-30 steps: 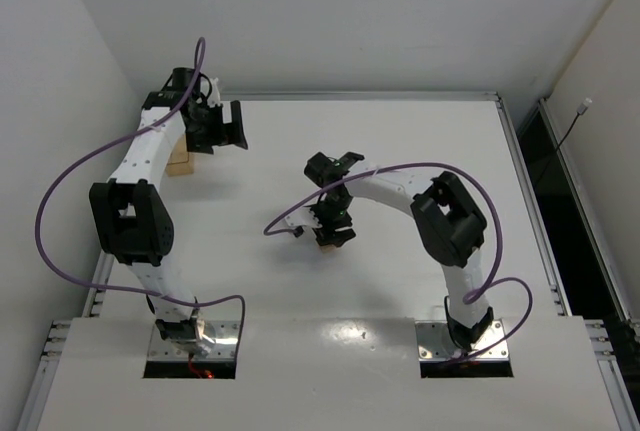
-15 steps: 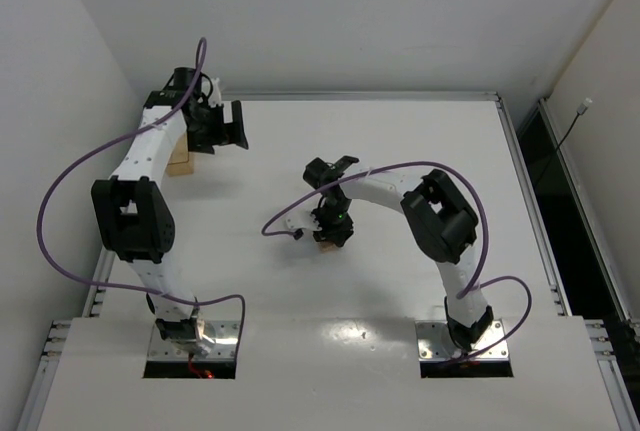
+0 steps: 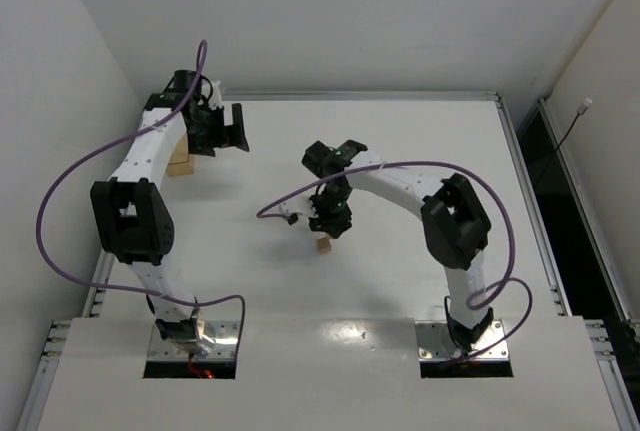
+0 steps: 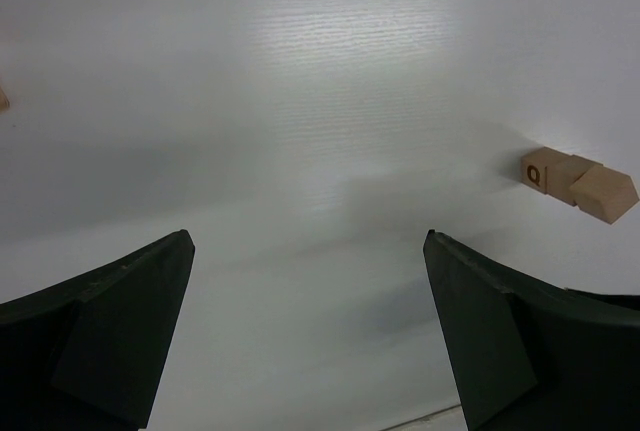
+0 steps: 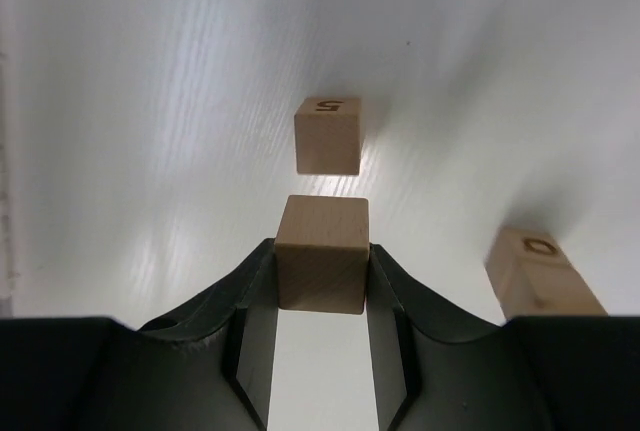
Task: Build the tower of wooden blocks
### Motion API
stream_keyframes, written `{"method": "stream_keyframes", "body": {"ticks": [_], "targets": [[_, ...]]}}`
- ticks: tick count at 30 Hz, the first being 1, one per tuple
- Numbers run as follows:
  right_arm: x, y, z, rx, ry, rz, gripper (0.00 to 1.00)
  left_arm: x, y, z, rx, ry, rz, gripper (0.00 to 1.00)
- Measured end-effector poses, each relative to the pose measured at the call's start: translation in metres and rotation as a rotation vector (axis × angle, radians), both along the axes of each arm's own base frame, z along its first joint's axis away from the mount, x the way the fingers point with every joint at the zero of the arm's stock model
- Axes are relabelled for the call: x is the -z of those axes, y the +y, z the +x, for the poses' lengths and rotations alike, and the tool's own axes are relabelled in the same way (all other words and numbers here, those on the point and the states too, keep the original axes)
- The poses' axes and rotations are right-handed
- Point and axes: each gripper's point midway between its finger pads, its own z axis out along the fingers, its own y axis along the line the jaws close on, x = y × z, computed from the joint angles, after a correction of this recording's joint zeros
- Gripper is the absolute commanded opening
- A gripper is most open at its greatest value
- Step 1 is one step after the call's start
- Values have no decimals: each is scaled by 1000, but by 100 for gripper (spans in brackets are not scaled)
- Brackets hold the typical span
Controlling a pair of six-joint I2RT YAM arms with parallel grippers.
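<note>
Obs.: a two-cube tower stands in both wrist views. One cube is stacked on cube 0.

Right pincer [image 5: 322, 259]: closed narrow on one plain cube [image 5: 322, 236], with the pads on two opposite side faces and the cube square between them. Its front and top faces are bare.

Reference: cube 5 [image 5: 328, 134], resting on the desk.
- The held cube sits on the pincer side of cube 5, in line with it and apart from it. I cannot tell its height over the desk.
- Cube 0 [image 5: 540, 273] lies right of cube 5 in the right wrist view, nearer the camera and apart from it.
- Left pincer [image 3: 232, 129]: jaws wide, holding nothing, well apart from cube 5 toward the far left of the desk.
- A pair of cubes [image 4: 575, 181], touching each other, shows in the left wrist view.

Handling (judgement): the cubes are light, rigid, smooth wood, not fragile, and much smaller than the jaws. Grip flat on opposite side faces, centred and high enough to leave the bottom face free for seating. An off-centre grip could twist a cube. A slim stack should tip easily, so lower square and release straight.
</note>
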Motion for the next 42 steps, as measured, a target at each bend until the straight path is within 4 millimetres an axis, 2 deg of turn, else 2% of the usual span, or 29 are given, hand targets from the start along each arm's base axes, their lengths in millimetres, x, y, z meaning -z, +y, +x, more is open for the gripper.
{"method": "stream_keyframes", "body": {"ticks": [6, 9, 13, 19, 24, 28, 35, 42], "targets": [[-87, 21, 5, 50, -37, 111, 0, -7, -1, -11, 3, -14, 6, 99], [-104, 21, 8, 111, -41, 110, 0, -15, 0, -11, 8, -39, 11, 99], [-101, 8, 15, 247, -14, 28, 0, -22, 2, -12, 7, -61, 22, 99], [-78, -10, 46, 451, 1, -45, 0, -22, 4, -11, 1, -66, 32, 99], [-79, -19, 74, 567, -30, -36, 0, -22, 6, -10, -5, -66, 41, 99], [-83, -20, 94, 624, -66, -15, 0, -22, 6, -9, -8, -72, 45, 99], [-74, -17, 111, 698, -100, -32, 0, -23, 7, -7, -11, -79, 49, 99], [-80, -13, 126, 781, -197, -37, 0, -23, 8, -7, -12, -81, 51, 99]]}}
